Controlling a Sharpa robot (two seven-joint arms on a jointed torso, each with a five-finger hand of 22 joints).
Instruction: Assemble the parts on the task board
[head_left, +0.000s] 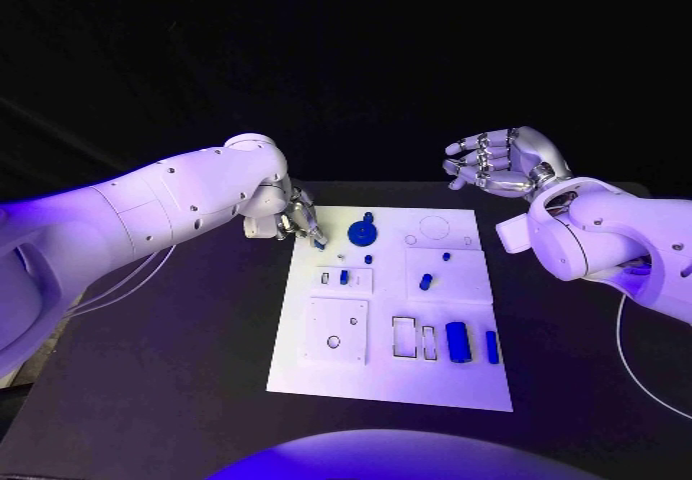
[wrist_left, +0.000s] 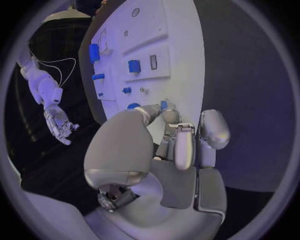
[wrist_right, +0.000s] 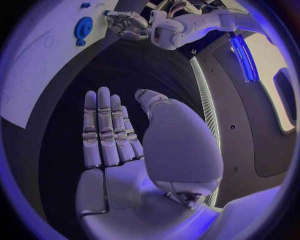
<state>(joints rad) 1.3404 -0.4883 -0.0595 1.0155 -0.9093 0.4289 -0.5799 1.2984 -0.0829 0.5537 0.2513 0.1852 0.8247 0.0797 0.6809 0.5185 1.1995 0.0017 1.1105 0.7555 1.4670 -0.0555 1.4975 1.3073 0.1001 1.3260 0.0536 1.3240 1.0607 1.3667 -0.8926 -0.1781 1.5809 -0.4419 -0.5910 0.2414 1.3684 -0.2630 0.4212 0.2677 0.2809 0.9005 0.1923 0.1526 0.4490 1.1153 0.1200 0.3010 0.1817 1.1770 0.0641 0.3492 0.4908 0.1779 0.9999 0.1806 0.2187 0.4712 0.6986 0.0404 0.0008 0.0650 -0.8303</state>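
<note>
The robot's left hand (head_left: 299, 222) dips to the far left corner of the white board (head_left: 329, 375), its fingertips (wrist_left: 164, 106) closing on a small blue piece (head_left: 319, 241) at the board's edge; the grip looks like a pinch, though the wrist camera shows little of the piece itself. Just right of that hand lies the round blue disc (head_left: 361, 234), nearer to the left hand than to the other. The right hand (head_left: 498, 162) hangs well apart, above the table beyond the board's far right corner, fingers close together, holding nothing. Farther toward the near edge, a long blue bar (head_left: 457, 342) lies on the board with its long axis running near to far, a slimmer blue bar (head_left: 492, 347) just beside it at the right edge. Two rectangular slots (head_left: 405, 338) to their left stand unfilled. Smaller blue pegs (head_left: 426, 282) dot the board's middle. Much of the assembly appears yet to be done.
</note>
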